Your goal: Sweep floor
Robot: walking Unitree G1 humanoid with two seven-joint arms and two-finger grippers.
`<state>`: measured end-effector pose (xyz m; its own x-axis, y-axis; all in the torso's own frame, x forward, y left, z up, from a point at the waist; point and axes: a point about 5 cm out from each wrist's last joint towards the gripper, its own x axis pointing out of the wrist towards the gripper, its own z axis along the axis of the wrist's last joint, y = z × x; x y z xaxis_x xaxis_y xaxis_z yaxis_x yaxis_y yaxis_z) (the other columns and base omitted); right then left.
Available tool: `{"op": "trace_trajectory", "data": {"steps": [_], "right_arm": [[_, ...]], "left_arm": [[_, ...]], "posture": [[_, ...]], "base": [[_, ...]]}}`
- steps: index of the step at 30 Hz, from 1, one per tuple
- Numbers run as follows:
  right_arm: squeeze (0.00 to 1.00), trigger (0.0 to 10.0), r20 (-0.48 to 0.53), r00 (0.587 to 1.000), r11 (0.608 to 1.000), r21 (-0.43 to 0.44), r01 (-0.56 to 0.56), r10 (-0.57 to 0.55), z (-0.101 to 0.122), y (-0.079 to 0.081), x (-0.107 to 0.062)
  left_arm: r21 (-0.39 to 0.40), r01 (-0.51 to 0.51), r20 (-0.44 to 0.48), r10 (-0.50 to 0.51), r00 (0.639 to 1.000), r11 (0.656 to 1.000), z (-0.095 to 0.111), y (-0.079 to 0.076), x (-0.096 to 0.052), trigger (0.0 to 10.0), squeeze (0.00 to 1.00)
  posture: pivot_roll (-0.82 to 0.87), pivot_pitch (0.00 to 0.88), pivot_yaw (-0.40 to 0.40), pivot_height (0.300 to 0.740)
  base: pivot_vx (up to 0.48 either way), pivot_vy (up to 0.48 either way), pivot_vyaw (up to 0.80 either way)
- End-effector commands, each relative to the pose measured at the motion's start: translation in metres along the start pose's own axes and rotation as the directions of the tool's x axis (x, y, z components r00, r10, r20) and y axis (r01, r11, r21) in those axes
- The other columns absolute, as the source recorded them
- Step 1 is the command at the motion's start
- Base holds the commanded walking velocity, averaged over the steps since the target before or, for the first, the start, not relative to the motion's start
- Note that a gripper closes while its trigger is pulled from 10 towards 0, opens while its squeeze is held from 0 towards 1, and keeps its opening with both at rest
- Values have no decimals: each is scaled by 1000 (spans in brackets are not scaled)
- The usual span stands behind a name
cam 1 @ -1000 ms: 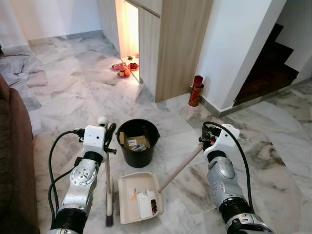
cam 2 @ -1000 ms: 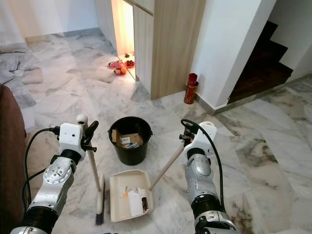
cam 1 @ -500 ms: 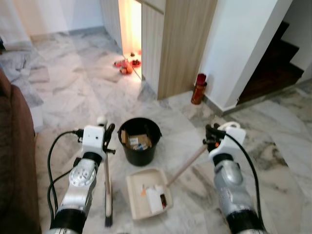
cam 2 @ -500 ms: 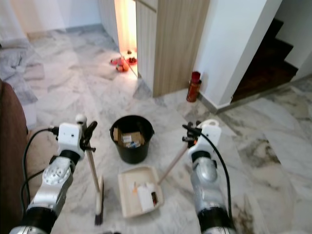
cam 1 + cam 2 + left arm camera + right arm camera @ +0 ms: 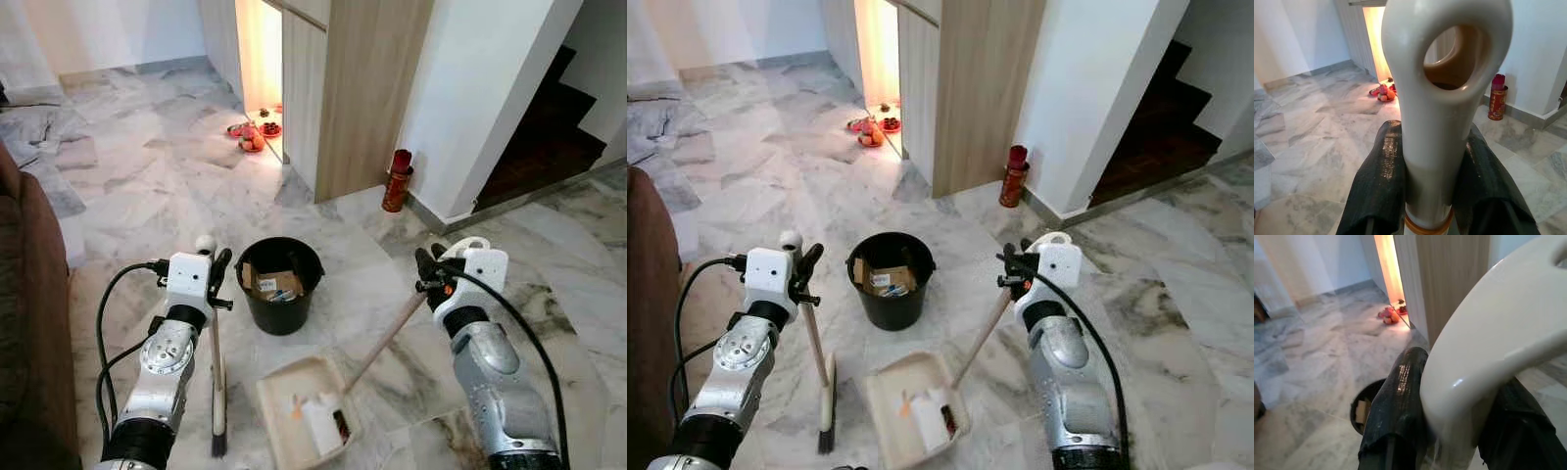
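Standing on marble floor (image 5: pixel 147 186), left fingers (image 5: pixel 1378 191) pinching broom (image 5: pixel 217 372), right fingers (image 5: pixel 1396 406) pinching dustpan (image 5: pixel 304 416).

place: home | cues: marble floor (image 5: pixel 147 186); wooden cabinet (image 5: pixel 362 88); stairs (image 5: pixel 549 127); sofa (image 5: pixel 29 323)

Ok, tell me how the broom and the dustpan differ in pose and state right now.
The broom stands nearly upright with its bristles down at the floor; the dustpan's long handle slants up to the right. The broom is shut in the left gripper, the dustpan handle in the right gripper. The broom carries nothing, while the dustpan's tray holds swept-up scraps. Both are cream-coloured with long handles, and both sit just short of the black bucket.
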<state>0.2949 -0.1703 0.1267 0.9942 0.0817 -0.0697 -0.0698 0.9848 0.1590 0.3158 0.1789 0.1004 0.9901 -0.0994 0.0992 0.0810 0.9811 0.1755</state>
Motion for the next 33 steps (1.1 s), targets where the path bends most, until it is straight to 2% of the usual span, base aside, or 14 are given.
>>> {"op": "trace_trajectory", "data": {"steps": [1,2,8,10,12,16,21,27,33], "right_arm": [[0,10000,115,993,1000,22,-13,11,31,2,-1],[0,10000,147,989,999,31,-9,4,43,2,-1],[0,10000,223,975,999,49,0,-11,72,3,-3],[0,10000,227,974,999,49,4,-15,74,2,-3],[0,10000,263,964,996,85,-1,-22,84,2,-3],[0,10000,284,958,991,137,4,-43,91,0,-2],[0,10000,385,913,977,206,62,-139,109,-7,-1],[0,10000,453,873,975,201,98,-181,114,-3,5],[0,10000,454,875,977,191,89,-169,112,3,10]], "left_arm": [[8,-2,33,1,999,1000,7,1,5,10000,0],[9,-1,33,0,999,1000,7,1,5,10000,0],[11,0,32,0,999,1000,7,1,5,10000,0],[12,1,33,-1,999,1000,7,1,5,10000,0],[10,-4,35,4,999,1000,7,2,4,10000,0],[9,-6,39,5,999,1000,7,3,4,10000,0],[14,-36,75,35,997,999,11,7,3,10000,0],[33,-89,75,87,993,995,9,15,-2,10000,0],[34,-111,77,109,991,993,7,21,-9,10000,0]], "posture": [[44,0,-52,740],[44,0,-51,740],[46,0,-50,740],[46,0,-50,740],[49,0,-50,740],[50,0,-50,740],[40,0,-45,740],[47,0,-42,740],[56,0,-44,740]], "base": [[0,0,0],[0,0,0],[0,0,0],[0,0,0],[0,0,0],[0,0,0],[0,0,0],[0,0,0],[0,0,0]]}}
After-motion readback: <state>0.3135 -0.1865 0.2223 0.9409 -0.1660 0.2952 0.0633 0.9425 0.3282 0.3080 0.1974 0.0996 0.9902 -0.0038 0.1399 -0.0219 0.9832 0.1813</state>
